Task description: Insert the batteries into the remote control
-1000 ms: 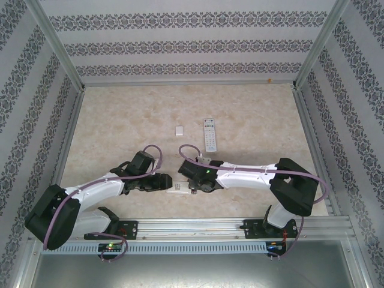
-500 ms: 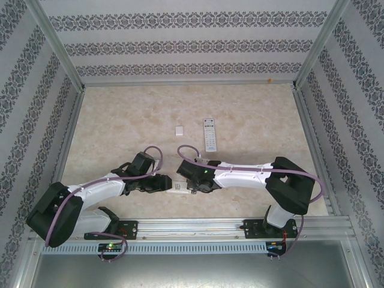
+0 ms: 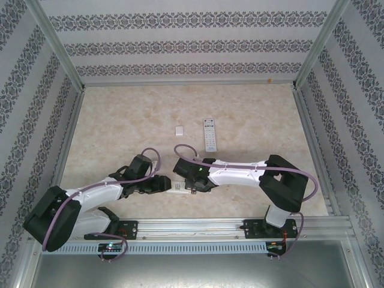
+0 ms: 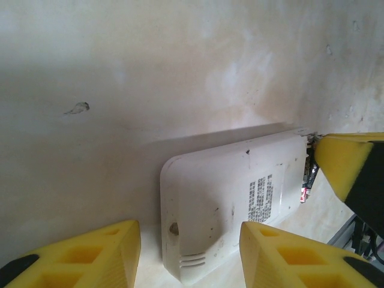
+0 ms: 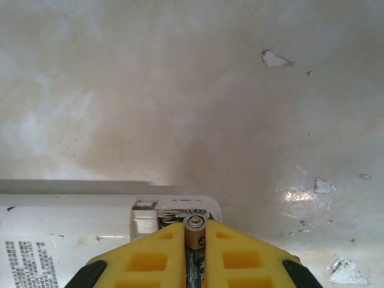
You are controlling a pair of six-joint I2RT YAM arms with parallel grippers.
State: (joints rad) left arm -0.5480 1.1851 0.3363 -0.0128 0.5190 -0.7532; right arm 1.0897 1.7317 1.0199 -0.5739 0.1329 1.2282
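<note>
1. Over the last second my right arm has slid leftward, but my right pincer has barely moved.
2. My right pincer is pinched on a battery, whose end sits at the open compartment of the white remote.
3. My left pincer straddles that remote's other end, jaws partway apart. I cannot tell whether they clamp it.
4. Farther out on the table lie a small white square and a second remote.
</note>
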